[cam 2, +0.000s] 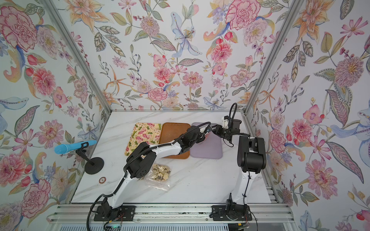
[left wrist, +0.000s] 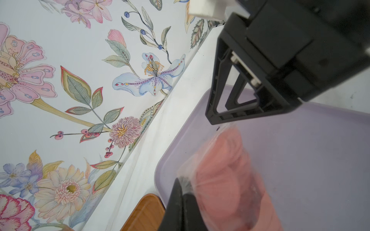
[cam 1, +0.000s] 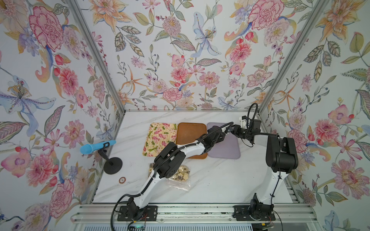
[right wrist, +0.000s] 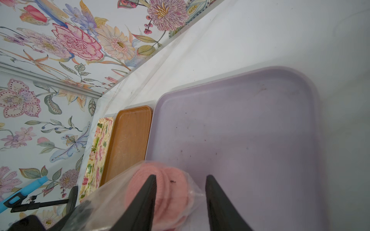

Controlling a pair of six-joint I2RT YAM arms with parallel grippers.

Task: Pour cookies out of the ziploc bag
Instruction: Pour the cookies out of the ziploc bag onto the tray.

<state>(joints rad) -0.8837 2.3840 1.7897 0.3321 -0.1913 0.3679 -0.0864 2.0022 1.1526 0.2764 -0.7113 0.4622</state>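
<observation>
Left gripper (left wrist: pixel 182 190) pinches the ziploc bag (left wrist: pixel 224 170), pink cookies (right wrist: pixel 174 192) inside, over the lilac tray (right wrist: pixel 260 120); right gripper (right wrist: pixel 180 176) straddles its end, grip unclear; pour not begun, next likely needs mouth tipped down.

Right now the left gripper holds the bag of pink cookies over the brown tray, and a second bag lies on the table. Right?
Only the tray is wrong: the left gripper holds the bag of pink cookies over the lilac tray, not the brown tray, as the left wrist view shows. The second bag lies on the table.
</observation>
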